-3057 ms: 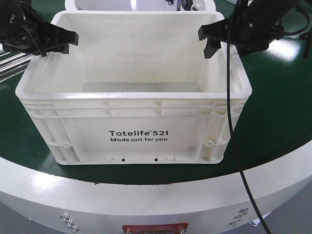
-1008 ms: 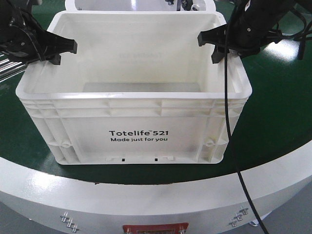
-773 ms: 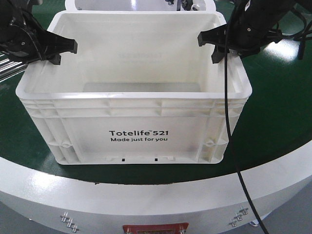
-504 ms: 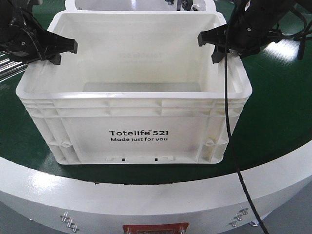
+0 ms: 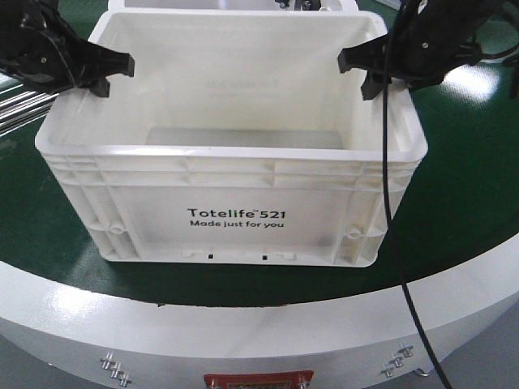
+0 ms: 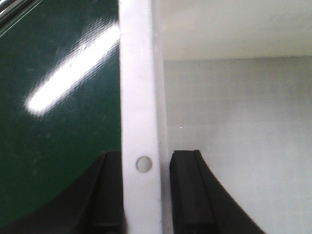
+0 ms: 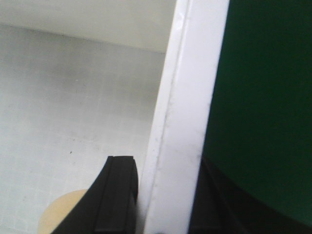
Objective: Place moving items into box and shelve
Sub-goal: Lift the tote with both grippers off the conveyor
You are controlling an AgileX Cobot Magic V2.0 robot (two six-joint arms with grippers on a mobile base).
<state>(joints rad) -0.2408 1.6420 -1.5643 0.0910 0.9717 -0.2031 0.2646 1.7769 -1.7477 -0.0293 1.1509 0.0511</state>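
Observation:
A white open box [image 5: 235, 219] marked "Totelife 521" stands at the middle of the green round table [image 5: 462, 203]. My left gripper [image 5: 111, 75] straddles the box's left rim, one finger inside and one outside; in the left wrist view [image 6: 141, 195] the black fingers [image 6: 187, 195] close on the rim [image 6: 139, 97]. My right gripper [image 5: 357, 74] straddles the right rim in the same way; it also shows in the right wrist view [image 7: 163, 195], clamped on the rim [image 7: 190, 97]. A tan round item [image 7: 58, 214] lies on the box floor, partly hidden by a finger.
A second white container [image 5: 235, 4] stands right behind the box. A black cable [image 5: 388, 203] hangs from the right arm across the box's right front corner. Metal rails [image 5: 20, 113] lie at the far left. The table's white edge [image 5: 259, 324] curves along the front.
The box has shifted up and a little to the right in view, together with both grippers on its rims. Before that the right gripper settled lower over the right rim.

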